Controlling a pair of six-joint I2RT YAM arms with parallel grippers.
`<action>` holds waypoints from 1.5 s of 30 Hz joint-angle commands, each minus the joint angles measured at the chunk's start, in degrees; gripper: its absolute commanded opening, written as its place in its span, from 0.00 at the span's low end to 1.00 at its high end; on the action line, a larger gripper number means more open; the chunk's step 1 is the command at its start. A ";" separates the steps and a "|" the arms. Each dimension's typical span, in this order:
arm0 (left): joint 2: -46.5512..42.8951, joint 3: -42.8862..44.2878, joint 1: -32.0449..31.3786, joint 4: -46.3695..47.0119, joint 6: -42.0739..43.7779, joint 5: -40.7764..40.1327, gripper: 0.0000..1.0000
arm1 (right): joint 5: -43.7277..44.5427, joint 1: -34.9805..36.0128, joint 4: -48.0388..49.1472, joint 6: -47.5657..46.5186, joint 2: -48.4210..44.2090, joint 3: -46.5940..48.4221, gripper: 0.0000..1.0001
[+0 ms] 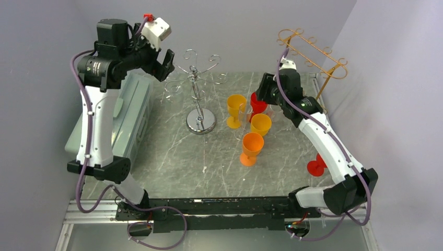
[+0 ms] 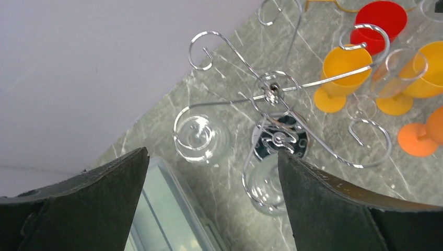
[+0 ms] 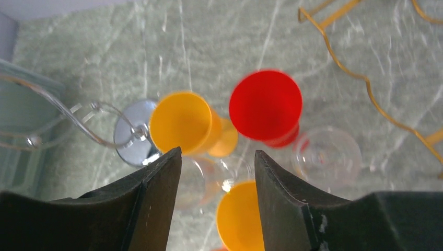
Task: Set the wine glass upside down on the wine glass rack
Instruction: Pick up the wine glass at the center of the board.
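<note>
The left gripper (image 2: pixel 211 153) is hanging wide open up beside the chrome wine glass rack (image 1: pixel 200 99), where two hanging glasses (image 2: pixel 201 138) are barely showing against the marble. The right gripper (image 3: pixel 217 152) is hovering half-parted over the cups, gripping nothing. The clear wine glass (image 3: pixel 209 180) is standing blurred below its gap, beside a yellow cup (image 3: pixel 183 123). A red cup (image 1: pixel 315 166) is sitting half hidden behind the right arm.

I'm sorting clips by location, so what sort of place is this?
Probably a robot lab test cell: two arms bolted at the edge of a marble-look table, plain grey walls close around, staged goblets and wire glass racks.
</note>
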 commanded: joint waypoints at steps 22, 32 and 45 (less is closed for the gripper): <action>-21.79 -24.95 0.38 4.92 -6.68 7.79 0.99 | 2.94 -0.07 -6.12 4.48 -8.35 -21.46 0.48; -21.60 -26.13 0.38 4.91 -7.45 12.55 0.99 | 8.37 -0.05 -7.74 3.94 -9.85 -19.71 0.01; -23.68 -30.04 0.38 12.56 -11.64 20.97 0.99 | 9.79 -0.12 -26.08 -0.36 -21.55 6.64 0.00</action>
